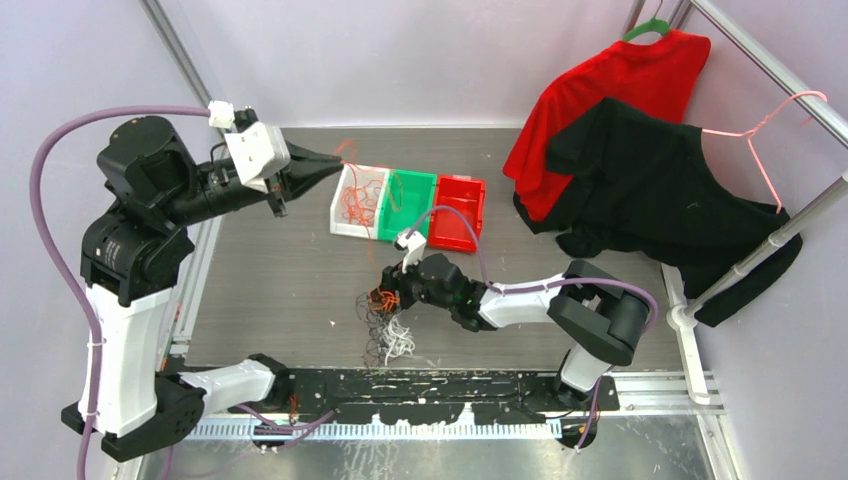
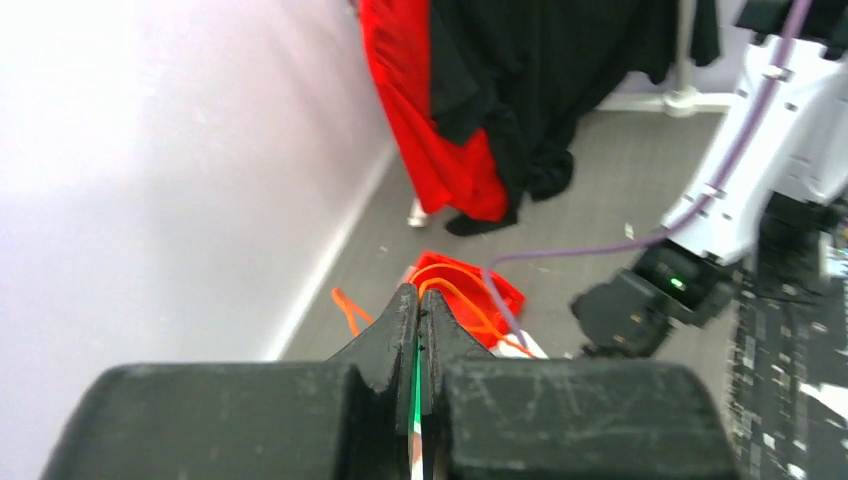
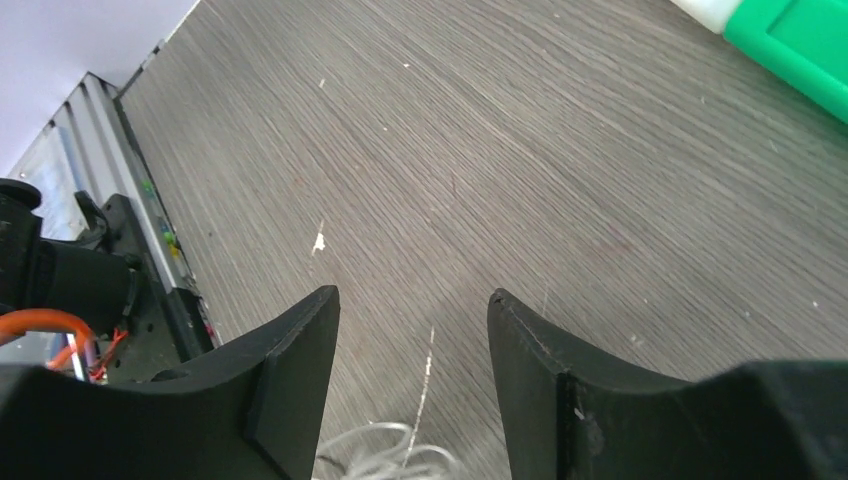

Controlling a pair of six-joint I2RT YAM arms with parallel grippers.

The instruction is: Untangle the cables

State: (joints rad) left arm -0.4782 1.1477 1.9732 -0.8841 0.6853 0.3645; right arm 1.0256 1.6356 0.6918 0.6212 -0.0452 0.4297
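Sorting is the step in hand. The left hand [image 1: 338, 160] is raised near the far corner of the white bin [image 1: 352, 232], jaws pressed together on 1 orange strand [image 2: 452, 290] that loops out past the tips. The bin holds a heap of orange strands [image 1: 362, 198]. The green bin [image 1: 410, 176] and red bin [image 1: 460, 180] stand just beside it.

The other cables lie as a mixed clump [image 1: 390, 330] on the tabletop [image 3: 520, 150]. The right hand [image 3: 412, 300] hangs low over it, jaws spread wide and holding nothing, with white strands [image 3: 385, 448] just below.

Next, I judge, the left hand must keep its hold and pull the orange strand higher. The right hand must then close on 1 strand only.
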